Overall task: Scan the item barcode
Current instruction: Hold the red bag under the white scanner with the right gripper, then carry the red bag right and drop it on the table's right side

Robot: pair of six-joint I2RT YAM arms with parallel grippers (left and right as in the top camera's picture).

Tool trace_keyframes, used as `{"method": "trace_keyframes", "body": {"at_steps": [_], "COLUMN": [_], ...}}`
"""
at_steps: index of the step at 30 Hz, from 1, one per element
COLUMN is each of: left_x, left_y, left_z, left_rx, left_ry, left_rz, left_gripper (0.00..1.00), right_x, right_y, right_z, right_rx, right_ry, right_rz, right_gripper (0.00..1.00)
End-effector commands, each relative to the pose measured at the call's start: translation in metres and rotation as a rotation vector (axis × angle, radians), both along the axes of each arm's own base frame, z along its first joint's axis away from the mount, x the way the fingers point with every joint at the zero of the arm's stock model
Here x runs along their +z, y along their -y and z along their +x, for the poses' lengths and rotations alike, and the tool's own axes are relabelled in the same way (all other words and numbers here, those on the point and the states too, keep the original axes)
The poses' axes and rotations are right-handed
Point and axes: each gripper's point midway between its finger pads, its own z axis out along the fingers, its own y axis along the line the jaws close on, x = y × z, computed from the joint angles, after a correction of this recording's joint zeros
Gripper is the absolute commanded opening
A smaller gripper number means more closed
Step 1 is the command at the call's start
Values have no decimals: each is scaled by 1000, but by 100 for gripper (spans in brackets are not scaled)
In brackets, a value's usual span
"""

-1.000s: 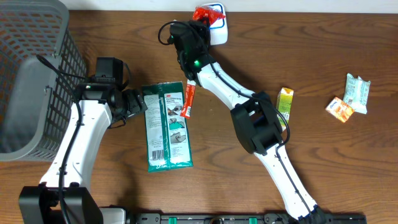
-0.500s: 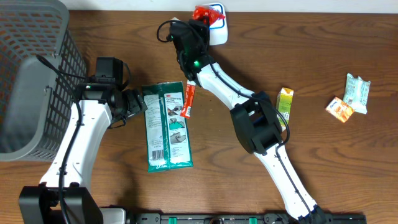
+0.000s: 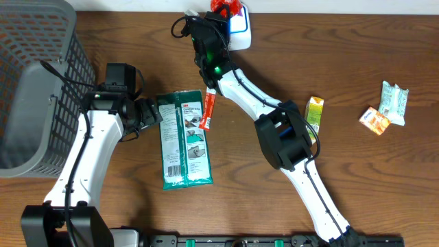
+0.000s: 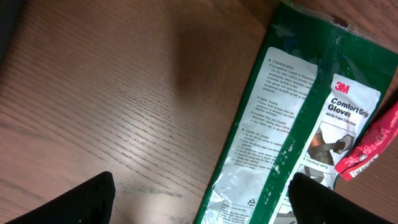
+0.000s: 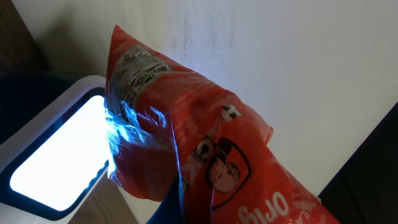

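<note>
- Lifts red snack packet [image 5: 186,124] slightly toward twelve o'clock since a second ago, above scanner [image 5: 56,155].
- Keeps right gripper [image 3: 218,19] pinched on its lower edge; leaves left gripper [image 3: 149,113] spread wide, empty.
- Probably handles light, crinkly, slippery; best pinched at a seam.
- Reads "3M Comfort Grip Gloves" on green pack [image 4: 298,124], "Orig" on red.

You'll find the red crinkled plastic snack packet [image 5: 186,143] raised off the table at its far edge. It is tilted, with its upper end leaning toward the pale wall. A white panel of small print near that end faces the white rounded-corner barcode scanner [image 5: 56,155]. The scanner's window glows bright and throws bluish light across the foil. White lettering and a cartoon face show lower down. From overhead, the packet [image 3: 221,8] overlaps the scanner's [image 3: 241,34] left edge.
</note>
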Motion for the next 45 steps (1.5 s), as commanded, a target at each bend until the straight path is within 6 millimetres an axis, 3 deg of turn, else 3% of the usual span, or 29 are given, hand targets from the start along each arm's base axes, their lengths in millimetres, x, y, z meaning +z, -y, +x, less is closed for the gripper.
{"method": "trace_keyframes", "body": {"at_steps": [1,8,12,15,21,24,28,32,36,40,45], "left_x": [3,3,3,3,3,3,3,3,3,3,3], "left_y": [-3,-3,-3,-3,-3,-3,-3,-3,-3,-3,-3], "left_z": [1,1,1,1,1,1,1,1,1,1,1], "left_rx": [-3,-3,-3,-3,-3,-3,-3,-3,-3,-3,-3], "left_ry": [6,6,6,6,6,6,6,6,6,6,6], "left_rz": [15,15,15,15,15,15,15,15,15,15,15], "left_gripper": [90,90,90,90,90,90,90,90,90,90,90], "right_x": [37,39,51,74,139,155,160,155,136,94,49], "right_y": [17,33,39,43,62,72,86,115,161,219,275], "right_z": [1,7,8,6,-11,-26,-53,-85,-106,-128,-160], "right_rx": [-37,-61,-71,-69,-99,-103,-97,-148,-290,-517,-774], "right_ry": [46,77,105,145,221,159,8,-153,-263,-386,-527], "right_rz": [20,89,138,190,383,485,660,830,991,1083,1186], "right_gripper": [1,1,1,1,1,1,1,1,1,1,1]}}
